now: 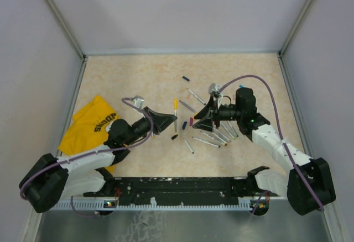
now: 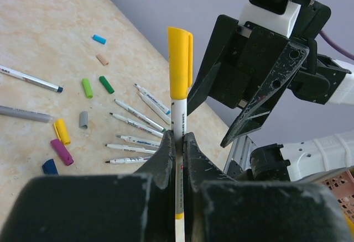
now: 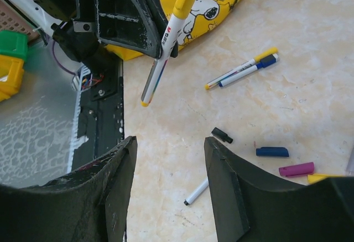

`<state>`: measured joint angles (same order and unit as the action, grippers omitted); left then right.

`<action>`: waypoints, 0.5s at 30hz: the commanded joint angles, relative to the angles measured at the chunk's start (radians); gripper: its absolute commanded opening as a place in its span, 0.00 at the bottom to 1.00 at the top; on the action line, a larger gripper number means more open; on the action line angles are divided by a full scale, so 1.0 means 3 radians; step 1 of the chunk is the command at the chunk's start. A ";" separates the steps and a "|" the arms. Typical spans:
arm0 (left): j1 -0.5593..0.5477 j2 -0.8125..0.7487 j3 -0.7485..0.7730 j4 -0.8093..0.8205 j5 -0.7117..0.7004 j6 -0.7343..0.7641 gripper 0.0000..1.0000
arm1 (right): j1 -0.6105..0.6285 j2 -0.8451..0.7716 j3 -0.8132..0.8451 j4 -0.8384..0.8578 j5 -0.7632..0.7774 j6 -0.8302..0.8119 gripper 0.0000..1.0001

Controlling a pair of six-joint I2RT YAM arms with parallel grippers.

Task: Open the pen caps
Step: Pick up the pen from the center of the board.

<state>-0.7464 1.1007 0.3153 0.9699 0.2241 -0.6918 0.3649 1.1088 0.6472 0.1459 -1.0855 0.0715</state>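
Our left gripper is clamped on the white barrel of a pen, held off the table. Our right gripper, fingers spread, hangs beside its yellow cap. It looks like light, stiff, slick plastic, so we would pinch it mid-length.

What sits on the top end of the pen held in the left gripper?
A yellow cap sits on the pen, which the left gripper clamps. The tip inside the cap is covered and unseen.

White arm links, black joints, scuffed black fingers, looping purple cables
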 commanded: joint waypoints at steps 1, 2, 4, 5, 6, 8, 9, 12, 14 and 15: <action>-0.0025 0.0039 -0.0014 0.0246 -0.0050 -0.0060 0.00 | 0.0031 0.0017 -0.0022 0.0211 -0.0010 -0.0026 0.53; -0.0027 0.0053 -0.0016 0.0268 -0.0066 -0.0068 0.00 | 0.0036 0.0023 -0.0025 0.0216 -0.0012 -0.0019 0.53; -0.0028 0.0083 -0.0008 0.0322 -0.0093 -0.0100 0.00 | 0.0046 0.0035 -0.0025 0.0227 -0.0010 -0.0019 0.53; -0.0028 0.0110 -0.0001 0.0355 -0.0105 -0.0118 0.00 | 0.0054 0.0038 -0.0027 0.0232 -0.0007 -0.0015 0.53; -0.0032 0.0138 0.0011 0.0394 -0.0111 -0.0131 0.00 | 0.0064 0.0044 -0.0026 0.0234 0.0000 -0.0018 0.53; -0.0037 0.0202 0.0041 0.0457 -0.0139 -0.0159 0.00 | 0.0079 0.0046 -0.0030 0.0262 0.0013 0.0019 0.53; -0.0038 0.0235 0.0063 0.0490 -0.0155 -0.0164 0.00 | 0.0082 0.0044 -0.0041 0.0311 0.0014 0.0074 0.53; -0.0052 0.0346 0.0133 0.0578 -0.0200 -0.0193 0.00 | 0.0082 0.0016 -0.0138 0.0621 0.0008 0.0337 0.53; -0.0067 0.0454 0.0191 0.0640 -0.0224 -0.0213 0.00 | 0.0082 -0.0001 -0.0218 0.0846 0.0006 0.0549 0.53; -0.0072 0.0496 0.0206 0.0688 -0.0240 -0.0225 0.00 | 0.0085 0.0001 -0.0247 0.0938 -0.0001 0.0615 0.53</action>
<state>-0.7570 1.2091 0.3260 1.0775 0.1791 -0.7383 0.3843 1.1233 0.5991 0.2611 -1.0813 0.1524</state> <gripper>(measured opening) 0.019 0.527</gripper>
